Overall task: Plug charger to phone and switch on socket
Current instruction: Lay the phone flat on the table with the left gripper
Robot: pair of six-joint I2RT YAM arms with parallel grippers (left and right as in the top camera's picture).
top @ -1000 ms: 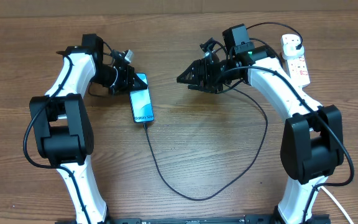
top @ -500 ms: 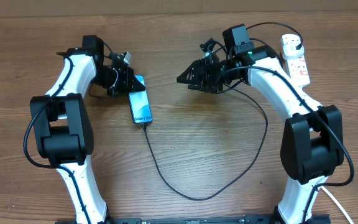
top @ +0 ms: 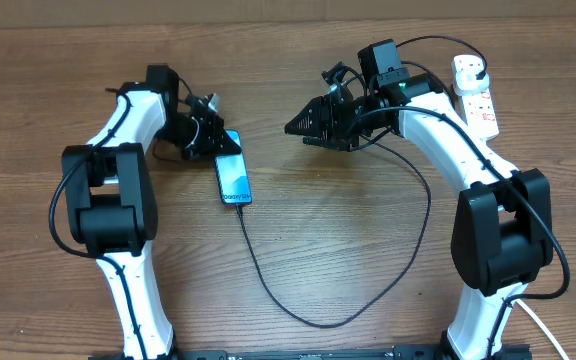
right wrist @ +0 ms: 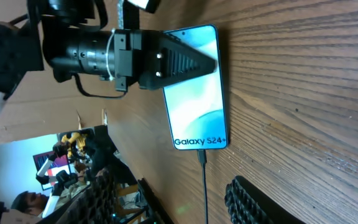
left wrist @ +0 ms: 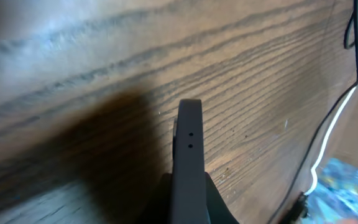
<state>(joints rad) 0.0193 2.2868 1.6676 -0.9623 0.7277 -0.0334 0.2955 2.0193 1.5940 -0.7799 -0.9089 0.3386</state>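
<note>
The phone [top: 233, 180] is held tilted over the table with its light blue screen up; it also shows in the right wrist view [right wrist: 197, 93]. The charger's thin black cable [top: 318, 318] is plugged into the phone's near end by its connector [right wrist: 202, 155], and loops right and back toward the white socket [top: 478, 100] at the far right. My left gripper [top: 224, 143] is shut on the phone's far end; the left wrist view shows the phone's edge [left wrist: 188, 149] between the jaws. My right gripper [top: 301, 126] is open and empty, right of the phone, with its ribbed fingers [right wrist: 260, 199] apart.
The socket's thick white lead [top: 533, 320] runs off the table's front right. Both arm bases stand near the front edge. The cable loop lies across the middle of the table.
My left gripper has moved a little to the right with the phone, which has shifted right and toward the front. The right arm has not moved.
</note>
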